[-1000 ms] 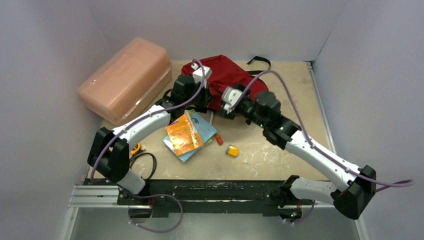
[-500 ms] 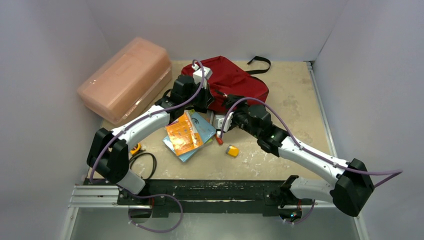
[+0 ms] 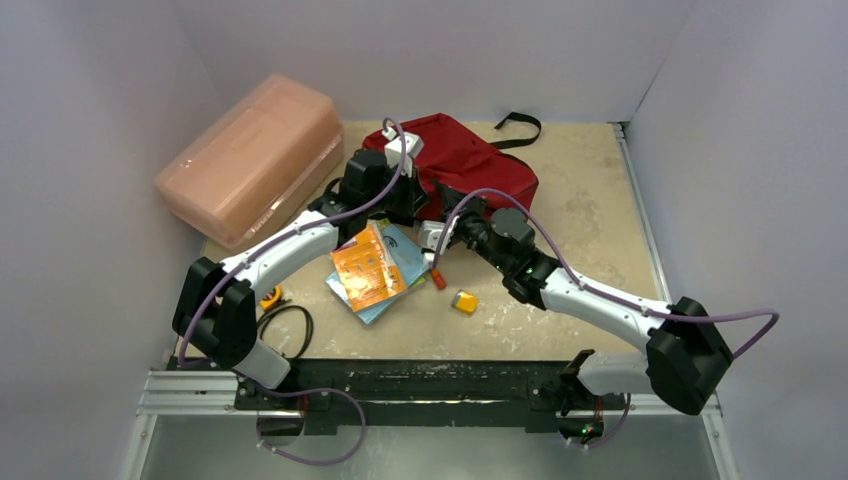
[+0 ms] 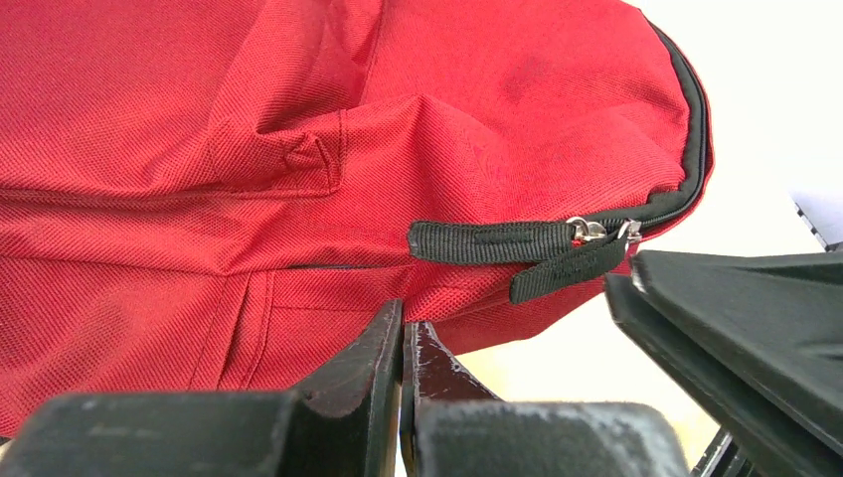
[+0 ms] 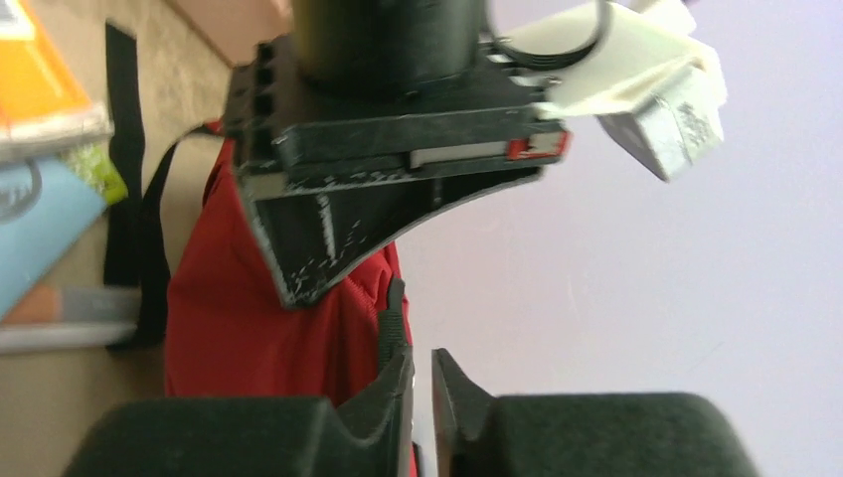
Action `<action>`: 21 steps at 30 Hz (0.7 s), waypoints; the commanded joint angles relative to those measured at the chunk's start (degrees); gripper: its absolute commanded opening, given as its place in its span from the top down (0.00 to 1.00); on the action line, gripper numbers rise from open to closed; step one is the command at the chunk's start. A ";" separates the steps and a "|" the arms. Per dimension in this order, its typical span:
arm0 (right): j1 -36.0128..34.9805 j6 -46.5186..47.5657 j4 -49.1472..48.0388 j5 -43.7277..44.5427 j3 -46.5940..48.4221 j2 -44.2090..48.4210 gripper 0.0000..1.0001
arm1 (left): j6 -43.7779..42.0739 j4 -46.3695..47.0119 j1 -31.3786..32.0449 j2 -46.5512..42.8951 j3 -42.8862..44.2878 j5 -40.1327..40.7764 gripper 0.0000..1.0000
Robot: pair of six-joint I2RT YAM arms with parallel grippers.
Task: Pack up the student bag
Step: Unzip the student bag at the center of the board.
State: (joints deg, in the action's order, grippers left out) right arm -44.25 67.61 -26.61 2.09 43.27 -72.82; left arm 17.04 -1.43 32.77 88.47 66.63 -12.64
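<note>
**Red student bag at the back of the tabletop**

The student bag lies by the far edge of the tan, scuffed tabletop. Pale walls stand on three sides. The left gripper is shut tight at the bag's edge. The right gripper has its fingers almost together by the black zip tab. I cannot tell if they hold it.

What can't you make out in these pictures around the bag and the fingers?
1. Left wrist view: the left fingers meet at the student bag edge; any fabric pinched between them is hidden.
2. Right wrist view: the right fingers block where the black strip ends, so a grip is unclear.
3. Top view: the yellow object is too small to identify.
</note>
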 commanded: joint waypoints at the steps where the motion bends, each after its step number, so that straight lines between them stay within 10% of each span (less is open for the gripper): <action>1: -0.31 -7.49 -9.53 1.28 -1.17 1.63 1.00 | 2.13 3.98 -1.20 -2.78 2.01 -1.61 1.00; 14: 3.58 -42.86 -17.27 11.22 -5.74 7.07 1.00 | 2.89 1.53 -4.79 -1.62 2.34 3.66 1.00; 21: 10.82 -68.37 -2.84 16.39 -1.30 10.28 1.00 | 2.96 -0.36 -5.79 -1.06 2.37 4.68 1.00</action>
State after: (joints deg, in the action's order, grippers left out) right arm -35.70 17.45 -35.03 13.69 38.74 -64.58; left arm 18.96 -3.51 27.81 88.49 66.63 -9.69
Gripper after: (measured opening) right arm 0.004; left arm 0.008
